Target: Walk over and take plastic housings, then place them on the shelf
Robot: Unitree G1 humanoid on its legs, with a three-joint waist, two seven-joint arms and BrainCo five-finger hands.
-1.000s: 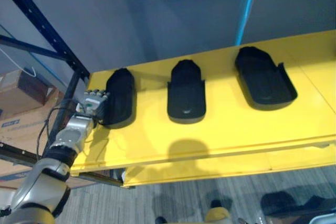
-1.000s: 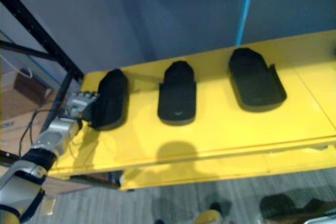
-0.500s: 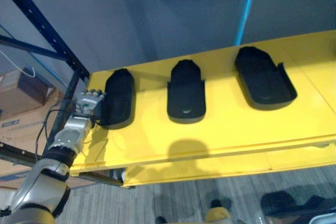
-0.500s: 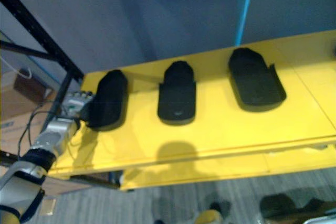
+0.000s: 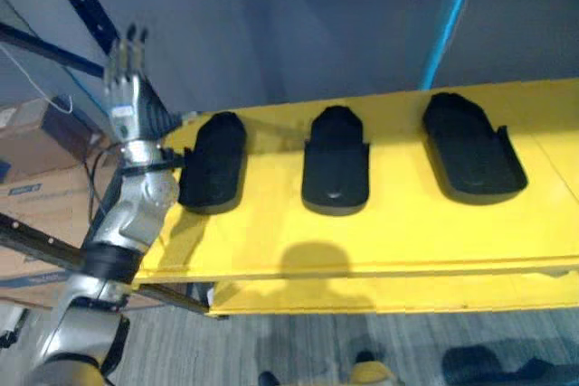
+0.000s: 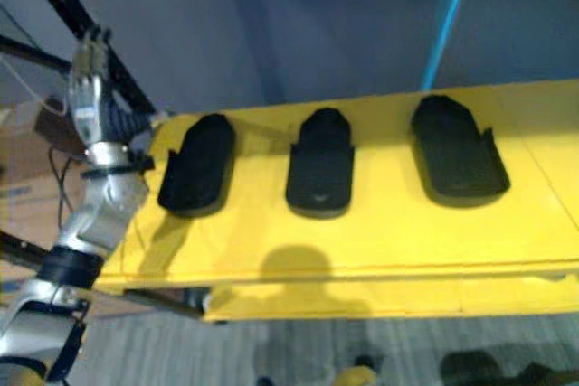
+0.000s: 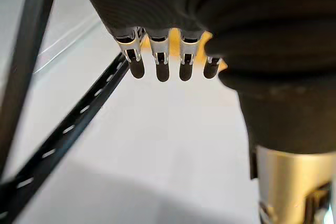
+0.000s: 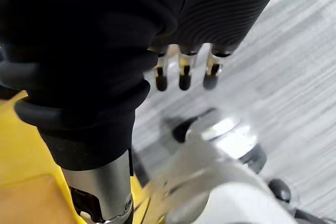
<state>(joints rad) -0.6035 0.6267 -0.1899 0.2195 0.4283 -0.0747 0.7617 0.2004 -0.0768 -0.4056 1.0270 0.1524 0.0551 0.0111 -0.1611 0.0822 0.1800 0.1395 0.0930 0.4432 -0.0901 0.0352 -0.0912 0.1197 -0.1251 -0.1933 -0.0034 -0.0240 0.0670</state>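
Left eye view: plastic housings (image 5: 336, 160) lie on yellow shelf (image 5: 407, 232).

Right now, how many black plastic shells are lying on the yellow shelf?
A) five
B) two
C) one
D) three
D: on the yellow shelf lie the left housing, the middle housing and the right housing, three in a row.
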